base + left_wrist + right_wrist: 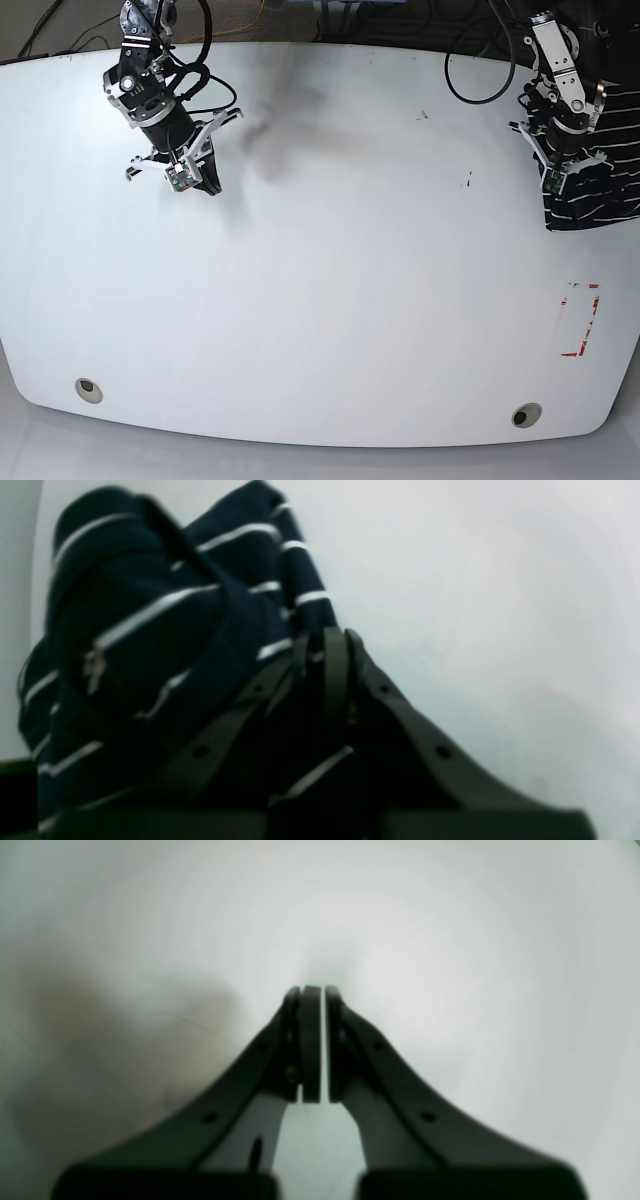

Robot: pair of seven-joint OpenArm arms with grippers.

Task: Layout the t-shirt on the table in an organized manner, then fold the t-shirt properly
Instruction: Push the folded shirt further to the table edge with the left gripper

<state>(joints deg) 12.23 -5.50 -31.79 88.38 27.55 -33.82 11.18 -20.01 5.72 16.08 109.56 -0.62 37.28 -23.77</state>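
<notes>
White tabletop fills the background of the left wrist view, blurred and bare on the right half of the frame. At the left and centre of that frame hangs the t-shirt (pixel 165 630), dark with thin white stripes, bunched in folds that run from the upper left down to the bottom edge. The left gripper (pixel 325 645) rises from the bottom centre; its jaws are pressed together on a pinch of the striped cloth, with more fabric showing between the two dark fingers (pixel 420 730) lower down. In the right wrist view the table (pixel 475 965) is a soft grey-white all round, with a dim shadow at the left. The right gripper (pixel 314 995) stands in the middle of the frame, its jaws closed to a hairline slit with nothing between them. In the base view the table (pixel 330 300) spreads across nearly the whole frame, with a round grommet (pixel 88 389) at the lower left, another (pixel 525 414) at the lower right, and a red-marked rectangle (pixel 582 320) at the right. The right gripper (pixel 190 178) sits at the upper left, apart from any cloth. The left gripper (pixel 558 172) is at the upper right, and the t-shirt (pixel 600 180) lies bunched beside it at the right edge of the table.
</notes>
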